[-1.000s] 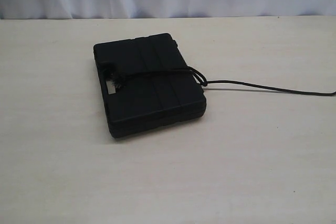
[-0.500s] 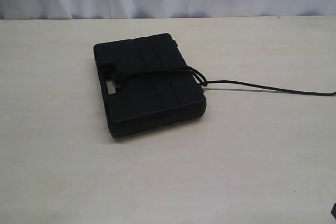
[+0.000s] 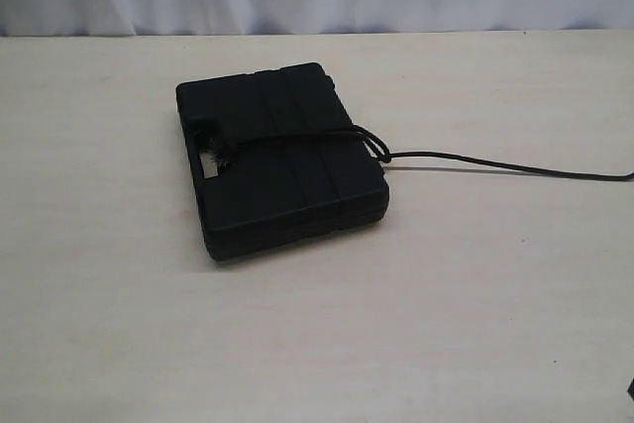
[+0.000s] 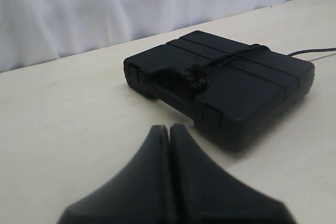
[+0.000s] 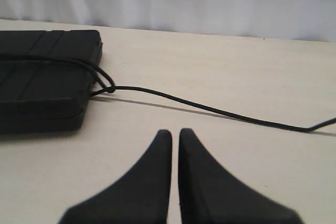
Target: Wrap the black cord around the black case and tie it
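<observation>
Left gripper (image 4: 169, 129): jaws together, empty; black case (image 4: 252, 85) just ahead.
Right gripper (image 5: 175, 134): jaws together, empty; black cord (image 5: 210, 109) ahead, far end cut off.

Ribbed black case (image 3: 287, 195); black cord (image 3: 495, 163); table (image 3: 446, 324) seemingly cream.

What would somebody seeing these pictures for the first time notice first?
The black case lies flat near the middle of the pale table. The black cord crosses its lid and trails off toward the exterior view's right. The left gripper and right gripper sit shut and empty, short of the case.
</observation>
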Available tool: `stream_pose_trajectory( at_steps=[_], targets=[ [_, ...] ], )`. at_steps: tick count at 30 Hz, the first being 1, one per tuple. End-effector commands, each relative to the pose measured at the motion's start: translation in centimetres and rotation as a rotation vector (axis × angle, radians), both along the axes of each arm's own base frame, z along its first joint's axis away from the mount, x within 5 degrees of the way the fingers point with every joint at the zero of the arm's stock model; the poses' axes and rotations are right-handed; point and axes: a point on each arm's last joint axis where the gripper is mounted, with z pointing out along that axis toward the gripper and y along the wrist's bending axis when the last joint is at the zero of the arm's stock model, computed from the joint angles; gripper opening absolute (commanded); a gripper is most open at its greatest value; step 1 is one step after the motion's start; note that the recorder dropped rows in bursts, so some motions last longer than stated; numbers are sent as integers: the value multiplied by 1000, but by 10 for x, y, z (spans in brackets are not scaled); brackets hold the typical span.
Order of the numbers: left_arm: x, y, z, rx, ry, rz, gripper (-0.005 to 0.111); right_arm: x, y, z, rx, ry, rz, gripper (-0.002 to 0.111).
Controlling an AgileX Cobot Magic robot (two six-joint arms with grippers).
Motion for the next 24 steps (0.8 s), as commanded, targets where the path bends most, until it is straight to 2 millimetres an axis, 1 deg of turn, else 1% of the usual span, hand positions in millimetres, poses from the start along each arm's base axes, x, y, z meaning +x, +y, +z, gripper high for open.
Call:
stream_pose_trajectory(
  at_steps=[1, 24],
  targets=[
    [0, 0, 0, -13, -7, 2, 0, 0, -5, 0, 35, -4, -105, 4],
    [0, 0, 0, -13, -7, 2, 0, 0, -5, 0, 35, -4, -100, 4]
  ],
)
